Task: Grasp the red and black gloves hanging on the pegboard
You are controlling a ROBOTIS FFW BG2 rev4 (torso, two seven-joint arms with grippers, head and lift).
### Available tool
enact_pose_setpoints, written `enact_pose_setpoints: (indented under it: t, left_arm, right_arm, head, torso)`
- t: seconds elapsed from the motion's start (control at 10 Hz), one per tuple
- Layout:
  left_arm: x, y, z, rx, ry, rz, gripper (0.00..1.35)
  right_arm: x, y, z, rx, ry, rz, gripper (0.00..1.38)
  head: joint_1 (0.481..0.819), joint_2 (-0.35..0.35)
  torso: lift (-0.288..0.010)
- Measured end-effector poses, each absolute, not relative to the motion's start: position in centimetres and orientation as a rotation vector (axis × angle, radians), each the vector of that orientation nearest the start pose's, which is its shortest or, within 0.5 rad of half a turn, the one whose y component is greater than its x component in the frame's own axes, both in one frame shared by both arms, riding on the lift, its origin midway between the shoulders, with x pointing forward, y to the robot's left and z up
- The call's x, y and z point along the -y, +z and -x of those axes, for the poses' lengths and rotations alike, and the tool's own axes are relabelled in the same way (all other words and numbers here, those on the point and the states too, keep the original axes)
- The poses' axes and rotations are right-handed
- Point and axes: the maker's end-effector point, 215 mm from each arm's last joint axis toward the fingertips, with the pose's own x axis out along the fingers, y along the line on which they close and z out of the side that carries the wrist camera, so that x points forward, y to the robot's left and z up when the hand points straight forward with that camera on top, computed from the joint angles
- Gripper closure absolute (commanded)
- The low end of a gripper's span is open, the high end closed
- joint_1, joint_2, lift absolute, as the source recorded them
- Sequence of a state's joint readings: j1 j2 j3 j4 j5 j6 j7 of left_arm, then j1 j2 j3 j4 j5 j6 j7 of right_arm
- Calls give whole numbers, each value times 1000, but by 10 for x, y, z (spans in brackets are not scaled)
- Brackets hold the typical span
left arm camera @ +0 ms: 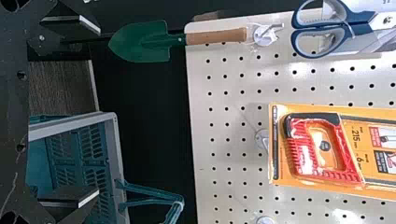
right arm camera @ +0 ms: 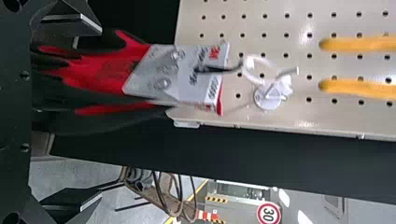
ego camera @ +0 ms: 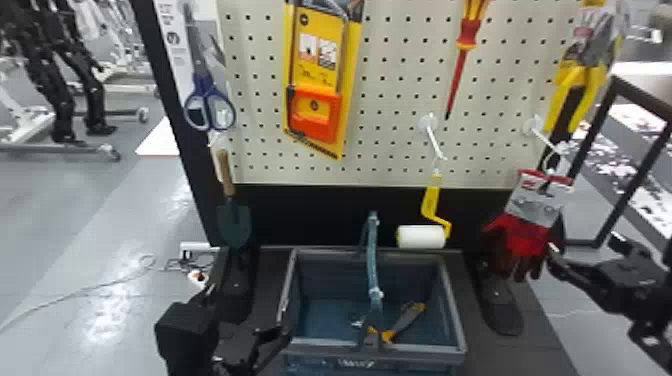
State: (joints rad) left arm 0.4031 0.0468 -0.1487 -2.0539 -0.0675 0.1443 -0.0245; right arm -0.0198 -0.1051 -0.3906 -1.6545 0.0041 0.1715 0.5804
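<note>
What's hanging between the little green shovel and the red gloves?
In the head view, a white paint roller with a yellow handle hangs between the green shovel and the gloves.

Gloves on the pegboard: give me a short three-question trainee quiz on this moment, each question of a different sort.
1. True or false: the right gripper is shut on the red and black gloves.
2. Which of these hangs nearest the gloves? A scissors; B paint roller; C trowel.
3. Fill in: the left gripper sits beside the ____.
Key: 1 false, its fingers stand open near the gloves; 2 B; 3 basket.
</note>
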Motion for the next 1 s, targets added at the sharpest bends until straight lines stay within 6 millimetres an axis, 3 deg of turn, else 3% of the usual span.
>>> enact_pose_setpoints:
  t: [0.2,0.5,0.7,1.0]
  left_arm:
    - [-146,-332,-473,-61,-173,-58,110]
    - [-145,-333,-474,-64,-174,-59,113]
    - [-145,-334,-474,-65,-175,-59,113]
    - [-142,-332,-476,-60,-182,-60,114]
  right_arm:
    - [373,-312,-592,-97,250,43,79]
    - [362,-295,-609,-106,350,-74,75]
    - [340,-288,-619,-101,424,-153,75]
    - [312,-275,-633,-113,513,-123,117]
  head:
    - [549,0]
    - [549,0]
    - [549,0]
    - [549,0]
  torso:
    - [-100]
    - [-100]
    - [-100]
    - [-100]
